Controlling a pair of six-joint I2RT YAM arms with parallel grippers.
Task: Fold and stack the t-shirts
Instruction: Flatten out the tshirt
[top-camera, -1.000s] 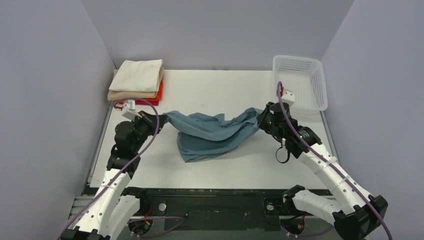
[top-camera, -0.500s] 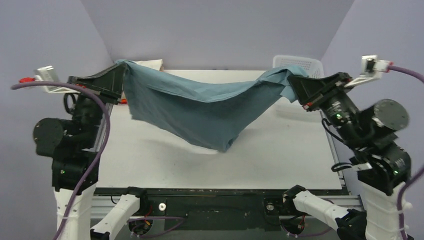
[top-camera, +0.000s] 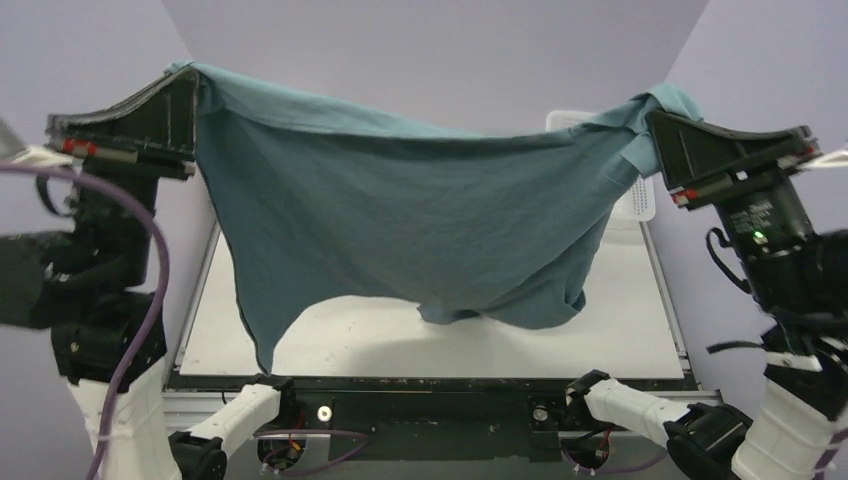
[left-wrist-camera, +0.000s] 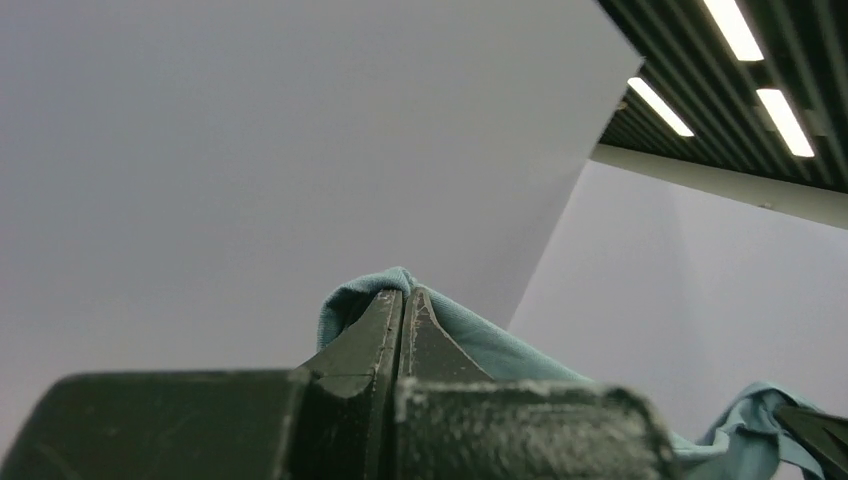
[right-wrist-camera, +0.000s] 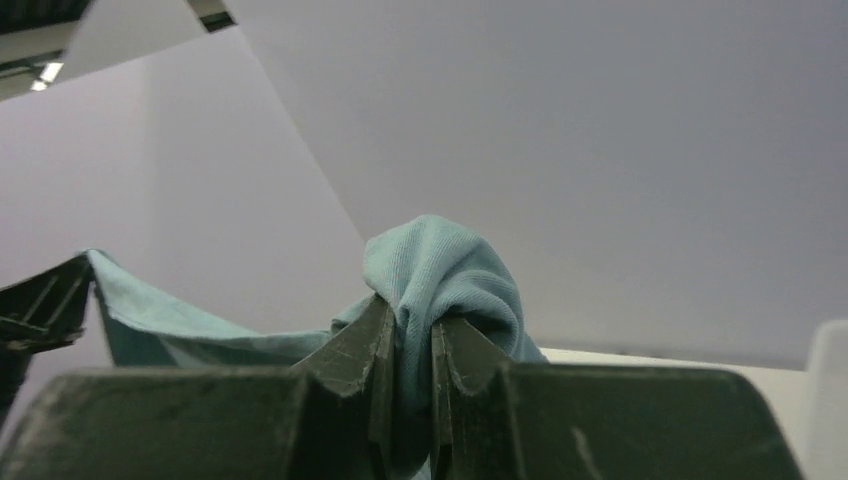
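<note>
The large teal-blue t-shirt hangs spread wide in the air between both grippers, high above the white table. My left gripper is shut on its left top corner; the cloth wraps its fingertips in the left wrist view. My right gripper is shut on a bunched right corner, seen in the right wrist view. The shirt's lower edge hangs well clear of the table. The stack of cream, tan, orange and red shirts is hidden behind the hanging shirt.
The white perforated basket shows only as a sliver at the back right, behind the shirt. Grey walls close in the table on three sides. Both arm bases stand at the near edge.
Both grippers have risen and moved apart, lifting the teal shirt off the table and stretching it out into a wide hanging sheet that now hides the back of the table.
</note>
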